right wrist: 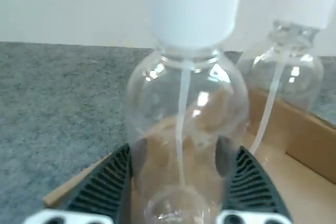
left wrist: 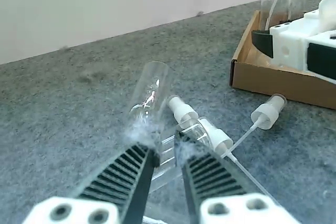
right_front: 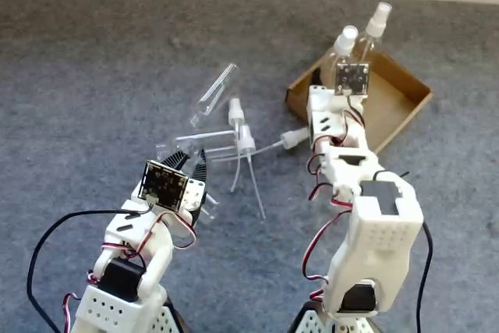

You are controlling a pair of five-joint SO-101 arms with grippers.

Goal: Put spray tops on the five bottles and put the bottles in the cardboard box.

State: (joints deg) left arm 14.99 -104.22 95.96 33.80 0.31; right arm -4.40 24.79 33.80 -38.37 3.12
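High view: cardboard box [right_front: 394,105] sits on grey carpet [right_front: 93,76], in front of the right arm.

- Right gripper [right wrist: 178,182] is at the near end of the box. Its jaws are closed around the body of a clear held bottle [right wrist: 184,108]. This bottle is upright and wears a white spray top, with the dip tube visible inside.
- Second capped bottle [right_front: 373,30] stands upright at the far side of the box, just beyond the held one and close to it. Whether the two touch cannot be made out.
- Nearest spray top [right_front: 295,138] lies loose on the carpet just outside the box's near corner, its tube pointing away from the box.
- Two more spray tops [right_front: 245,142] lie further from the box, side by side, with thin tubes trailing over the carpet.
- Capless bottle [right_front: 213,95] lies on its side beyond those tops, well apart from the box, open neck toward the left gripper's side.
- More clear plastic lies flat [right_front: 183,146] just past the two tops, on the side away from the box. How many bottles it is cannot be counted.
- Left gripper [left wrist: 167,153] is low over that clear plastic, the thing farthest from the box. I cannot tell whether its jaws are gripping or free.
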